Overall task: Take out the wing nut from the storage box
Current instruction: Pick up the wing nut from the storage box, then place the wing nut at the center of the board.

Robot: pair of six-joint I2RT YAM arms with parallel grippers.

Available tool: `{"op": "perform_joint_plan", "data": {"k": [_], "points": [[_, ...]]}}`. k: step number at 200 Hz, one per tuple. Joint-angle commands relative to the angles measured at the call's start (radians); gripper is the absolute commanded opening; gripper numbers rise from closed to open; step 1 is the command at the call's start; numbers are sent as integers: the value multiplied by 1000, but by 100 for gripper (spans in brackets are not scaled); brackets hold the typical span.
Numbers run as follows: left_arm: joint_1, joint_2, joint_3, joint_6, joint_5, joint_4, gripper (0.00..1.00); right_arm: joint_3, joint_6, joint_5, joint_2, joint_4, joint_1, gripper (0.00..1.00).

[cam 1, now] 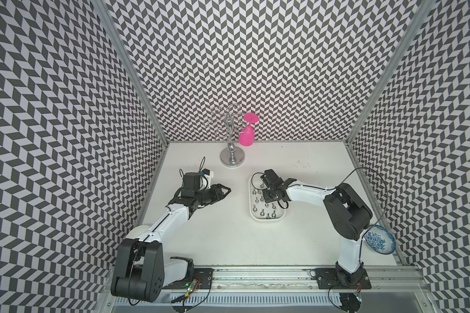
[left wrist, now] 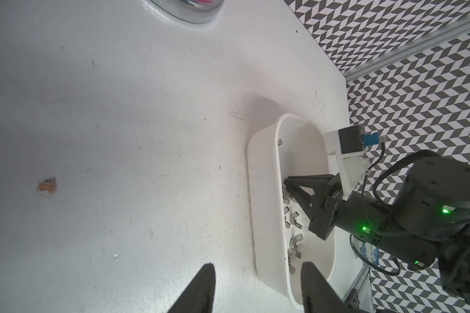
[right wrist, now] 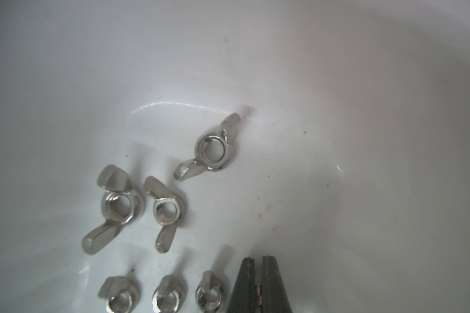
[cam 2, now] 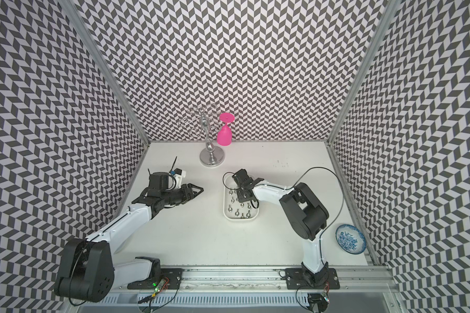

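My right pincer [right wrist: 258,260] is down inside the storage box [cam 1: 250,206]. The white box sits on the bench [cam 1: 228,238], in front of my right arm. The jaws of this pincer are pressed together. In my right wrist view I see only a thin slit between them. There is a tiny pale bit in that slit, and I cannot tell what it is, or whether a nut is held there.

The wing nuts [right wrist: 117,206] lie on the white floor of the box, just beside my tips. A few are close together and one lies a bit apart. Every nut I can see is in the box. I see none out on the bench.

My left pincer [left wrist: 258,267] hangs over the bench, near the box but not touching it. Its jaws are apart and hold nothing.

So I think the job is only begun. I have reached into the box. I cannot tell whether I have got a nut yet. What is left is to make sure of a nut, lift it over the rim, and put it down outside the box.
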Motion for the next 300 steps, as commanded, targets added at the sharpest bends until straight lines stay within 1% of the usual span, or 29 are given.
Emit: {"op": "perform_joint_plan", "data": {"k": [1, 23, 49, 73, 96, 131, 167, 187, 195, 210, 234, 249, 261, 300], "points": [[-18, 0, -8, -7, 18, 31, 54, 0, 5, 24, -65, 40, 0, 0], [-58, 2, 15, -21, 10, 31, 54, 7, 10, 41, -117, 52, 0, 0], [-137, 1, 66, -36, -41, 21, 54, 30, 16, 79, -173, 21, -6, 0], [-219, 22, 117, -48, -79, 20, 54, -10, 27, 64, -255, 38, -53, 0], [-291, 56, 171, -68, -105, 18, 54, -50, 30, 53, -306, 50, -124, 0], [-421, 111, 213, -98, -142, 81, 54, -105, 51, 25, -339, 72, -255, 0], [-578, 256, 346, -73, -172, 81, 54, -160, 74, 38, -356, 107, -384, 0], [-643, 347, 415, -64, -175, 82, 54, -197, 90, 21, -348, 135, -446, 0], [-662, 378, 438, -64, -175, 80, 54, -211, 96, 32, -343, 144, -459, 0], [-692, 421, 471, -64, -177, 80, 53, -229, 103, 44, -327, 153, -480, 0], [-720, 444, 482, -71, -179, 100, 53, -259, 109, 34, -295, 185, -512, 0], [-723, 449, 474, -76, -178, 116, 54, -273, 115, 43, -274, 218, -518, 0], [-725, 454, 471, -80, -177, 122, 53, -255, 110, 17, -244, 200, -526, 0], [-725, 453, 469, -77, -178, 123, 53, -263, 109, 8, -207, 201, -523, 0]]}}
